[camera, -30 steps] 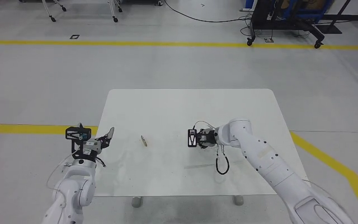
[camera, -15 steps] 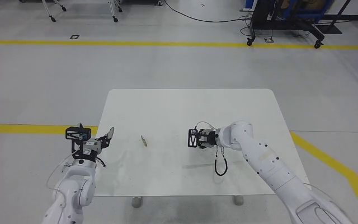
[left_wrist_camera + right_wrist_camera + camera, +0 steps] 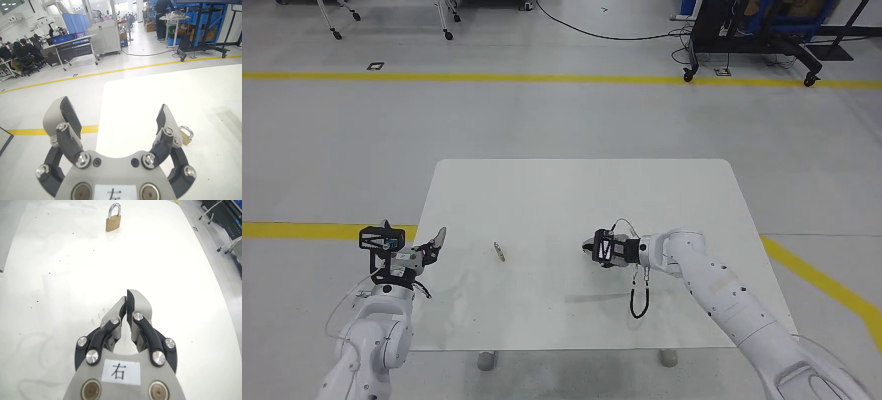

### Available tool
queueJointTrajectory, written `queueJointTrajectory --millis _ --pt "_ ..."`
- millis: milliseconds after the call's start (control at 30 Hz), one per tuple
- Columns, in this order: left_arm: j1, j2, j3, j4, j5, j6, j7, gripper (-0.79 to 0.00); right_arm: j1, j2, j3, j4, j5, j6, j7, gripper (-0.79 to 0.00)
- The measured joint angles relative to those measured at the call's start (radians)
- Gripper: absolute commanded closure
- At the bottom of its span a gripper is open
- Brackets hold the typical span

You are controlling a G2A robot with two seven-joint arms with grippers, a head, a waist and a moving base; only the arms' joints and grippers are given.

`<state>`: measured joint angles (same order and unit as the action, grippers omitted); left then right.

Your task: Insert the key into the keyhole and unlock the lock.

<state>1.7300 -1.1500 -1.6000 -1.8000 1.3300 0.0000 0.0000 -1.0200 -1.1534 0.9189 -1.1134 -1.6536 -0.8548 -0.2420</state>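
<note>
**Lock on the worktop, right hand closed, left hand wide**

From my seat, the brass padlock (image 3: 499, 251) stands on the white worktop (image 3: 582, 190), left of centre and about midway between the near and far edges. Its steel shackle points straight up, and nothing touches it.

My right hand (image 3: 126, 294) sits low over the middle of the worktop, well apart from the padlock and aimed straight at it. Its two fingers are pressed together at the tips, ribbed pads (image 3: 129, 306) meeting face to face. I cannot tell from the wrist camera whether anything thin is pinched between them.

My left hand (image 3: 114, 106) is at the left edge of the worktop, with that edge running between its fingers, one over the surface and the other out over the floor. Its fingers are spread wide with nothing between them. The padlock shows just past the finger over the worktop, so it lies between my two hands and nearer the left one.
</note>
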Motion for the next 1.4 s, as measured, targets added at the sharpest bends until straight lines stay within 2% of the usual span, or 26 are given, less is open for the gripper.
queueJointTrajectory --millis 200,367,567,700,900,1100,1167,1267,1400 --pt "0.000 0.000 0.000 0.000 0.000 0.000 0.000 -0.785 0.020 -0.004 -0.016 0.143 -0.005 0.028 -0.255 0.000" --pt "0.000 0.000 0.000 0.000 0.000 0.000 0.000 -0.785 0.045 -0.017 -0.034 0.247 0.018 0.051 -0.405 0.000" --pt "0.000 0.000 0.000 0.000 0.000 0.000 0.000 -0.785 0.090 -0.036 -0.066 0.357 0.043 0.011 -0.514 0.000" --pt "0.000 0.000 0.000 0.000 0.000 0.000 0.000 -0.785 0.111 -0.054 -0.075 0.442 0.127 -0.067 -0.612 0.000" --pt "0.000 0.000 0.000 0.000 0.000 0.000 0.000 -0.785 0.127 -0.073 -0.111 0.471 0.233 -0.115 -0.609 0.000" --pt "-0.002 0.000 0.004 -0.004 -0.005 -0.006 0.000 -0.785 0.128 -0.073 -0.111 0.474 0.235 -0.116 -0.608 0.000" --pt "-0.015 -0.001 0.026 -0.025 -0.027 -0.053 -0.010 -0.785 0.128 -0.073 -0.111 0.474 0.235 -0.116 -0.608 0.000" --pt "-0.070 -0.001 0.090 -0.050 -0.026 -0.172 -0.078 -0.785 0.128 -0.073 -0.111 0.474 0.235 -0.116 -0.608 0.000" --pt "-0.201 -0.005 0.206 -0.022 -0.009 -0.316 -0.241 -0.785 0.128 -0.073 -0.111 0.474 0.235 -0.116 -0.608 0.000"
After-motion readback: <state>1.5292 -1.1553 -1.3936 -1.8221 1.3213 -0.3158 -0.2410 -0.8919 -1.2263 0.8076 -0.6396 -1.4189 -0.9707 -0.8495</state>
